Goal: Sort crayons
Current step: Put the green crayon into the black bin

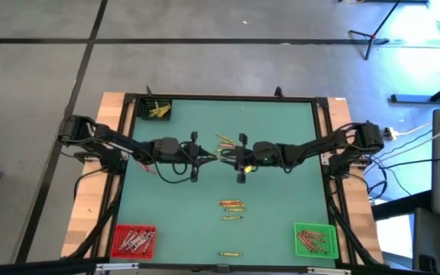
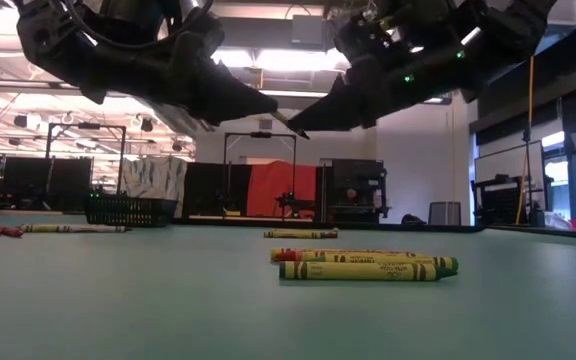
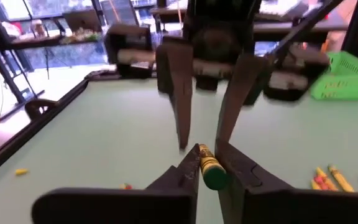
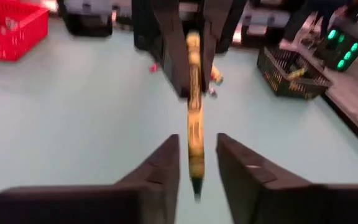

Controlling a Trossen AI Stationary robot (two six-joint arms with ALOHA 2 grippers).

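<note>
from above, the left gripper [image 1: 214,155] and the right gripper [image 1: 229,155] are seen tip to tip over the middle of the green counter [image 1: 281,191]. loose crayons [image 1: 232,205] lie nearer the front edge; a red bin [image 1: 134,241], a green bin [image 1: 315,239] and a black bin [image 1: 156,109] sit at corners.

at counter height, both are raised above the crayons [image 2: 366,266].

from the left wrist, a yellow crayon [image 3: 207,167] is seen clamped in the left gripper [image 3: 209,174].

from the right wrist, the right gripper [image 4: 196,157] stands parted, the crayon [image 4: 194,112] between its fingers untouched.
</note>
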